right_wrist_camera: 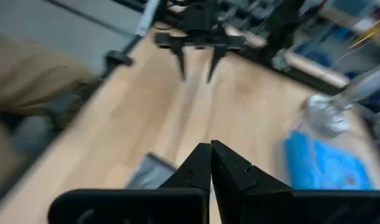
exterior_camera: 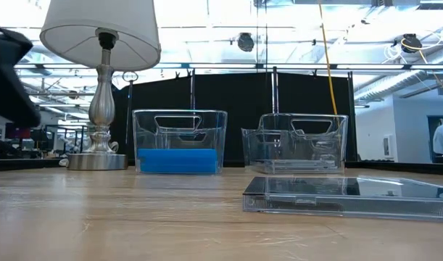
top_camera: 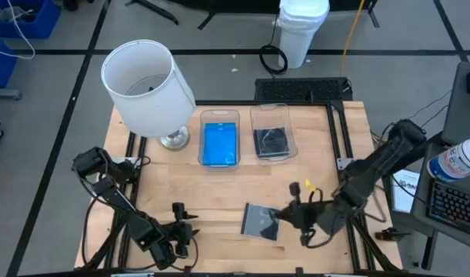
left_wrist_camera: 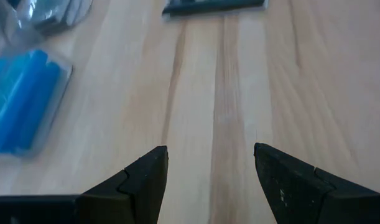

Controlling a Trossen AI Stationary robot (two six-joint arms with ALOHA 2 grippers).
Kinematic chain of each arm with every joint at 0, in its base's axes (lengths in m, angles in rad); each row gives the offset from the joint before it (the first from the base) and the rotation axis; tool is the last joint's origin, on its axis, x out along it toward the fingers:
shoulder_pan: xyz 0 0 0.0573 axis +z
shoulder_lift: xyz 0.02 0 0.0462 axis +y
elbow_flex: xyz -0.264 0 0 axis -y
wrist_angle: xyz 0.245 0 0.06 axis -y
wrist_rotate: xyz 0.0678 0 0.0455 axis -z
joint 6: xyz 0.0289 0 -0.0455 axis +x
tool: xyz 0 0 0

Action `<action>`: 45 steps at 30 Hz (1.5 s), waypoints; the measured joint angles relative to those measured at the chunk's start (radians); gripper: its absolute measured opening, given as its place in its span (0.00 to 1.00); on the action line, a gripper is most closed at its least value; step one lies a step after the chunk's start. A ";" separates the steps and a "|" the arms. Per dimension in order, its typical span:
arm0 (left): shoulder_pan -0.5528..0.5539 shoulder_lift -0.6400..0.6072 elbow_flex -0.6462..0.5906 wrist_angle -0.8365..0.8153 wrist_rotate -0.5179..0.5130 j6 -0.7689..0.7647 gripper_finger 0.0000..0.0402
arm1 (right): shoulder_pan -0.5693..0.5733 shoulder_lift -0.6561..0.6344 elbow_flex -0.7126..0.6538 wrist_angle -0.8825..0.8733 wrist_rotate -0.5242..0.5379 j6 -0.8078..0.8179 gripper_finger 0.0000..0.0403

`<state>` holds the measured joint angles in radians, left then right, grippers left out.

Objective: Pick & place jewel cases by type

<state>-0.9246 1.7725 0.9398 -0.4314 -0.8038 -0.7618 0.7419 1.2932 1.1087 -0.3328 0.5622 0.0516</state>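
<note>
- Jewel cases are what I am sorting: one clear case with a dark grey inside (top_camera: 262,221) lies flat on the bare wood near the table's (top_camera: 219,192) front edge, well apart from both bins.
- Blue cases (top_camera: 220,144) already sit in the left clear bin (top_camera: 219,116); dark ones (top_camera: 272,142) sit in the right clear bin (top_camera: 271,110), so I judge only this loose case is left.
- My right gripper (top_camera: 290,217) is moving high above the case's right edge, fingers pinched fully together. From my wrist view the tips meet above a corner of the case (right_wrist_camera: 153,171), and none of its edge is caught between them.
- Risk: if I clenched on air, lifting brings up nothing and the case stays on the wood.
- Risk: a thin nip on one slick corner could let the case pivot or slide out on the way to the bin.
- Risk: carried tilted, it could strike the right bin's wall rather than drop in.
- My left gripper (top_camera: 175,245) waits near the front edge, fingers apart and empty, well clear of the case.
</note>
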 joint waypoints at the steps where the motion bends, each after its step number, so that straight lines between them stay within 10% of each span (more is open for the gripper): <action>1: 0.008 0.000 0.000 0.018 -0.007 0.028 0.60 | 0.007 0.005 -0.071 0.106 0.039 -0.035 0.01; 7: 0.085 0.000 0.000 0.141 0.081 0.268 0.60 | -0.086 0.019 -0.473 0.796 0.066 -0.267 0.00; 12: 0.174 0.000 0.000 0.241 0.139 0.456 0.60 | -0.154 0.002 -0.630 1.040 0.058 -0.246 0.00; 32: 0.432 0.186 0.000 0.923 0.489 0.948 0.60 | -0.044 -0.004 -0.634 0.998 0.049 0.036 0.00; 45: 0.392 0.215 0.094 0.868 0.447 0.942 0.60 | 0.010 0.018 -0.623 0.765 0.249 0.240 0.00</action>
<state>-0.5327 1.9875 1.0335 0.4364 -0.3567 0.1806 0.7521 1.3109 0.4862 0.4322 0.8112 0.2919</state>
